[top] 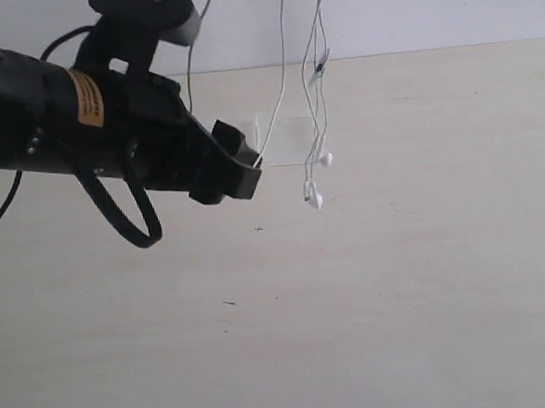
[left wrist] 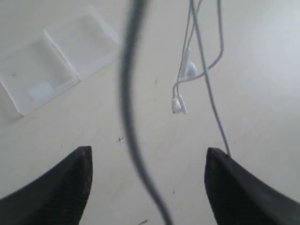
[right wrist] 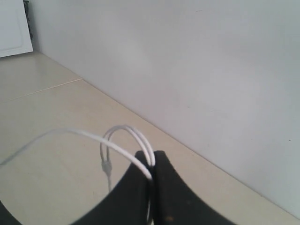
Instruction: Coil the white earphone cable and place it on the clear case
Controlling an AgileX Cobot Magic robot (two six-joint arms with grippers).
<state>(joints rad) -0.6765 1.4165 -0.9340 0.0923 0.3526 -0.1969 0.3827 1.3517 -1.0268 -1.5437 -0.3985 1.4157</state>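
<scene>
Hanging from above the frame in the exterior view, the white cable (top: 284, 74) is seen in several strands over the table (top: 397, 280). Its two earbuds (top: 314, 199) are dangled near the case (top: 282, 134), which lies flat on the table. One strand is led to the tip of the left tool (top: 250, 168).

In the left wrist view the left tool (left wrist: 148, 152) is shown wide, with nothing held between its fingers (left wrist: 56, 187). A strand of the white cable (left wrist: 211, 103) is met by one fingertip; contact cannot be told. The case (left wrist: 51, 61) is seen apart from the tool, and the view is crossed by a blurred strand of the white cable (left wrist: 129, 93).

In the right wrist view the right tool (right wrist: 152, 161) is pinched tight on loops of the white cable (right wrist: 124, 131), near a wall (right wrist: 211, 70).
</scene>
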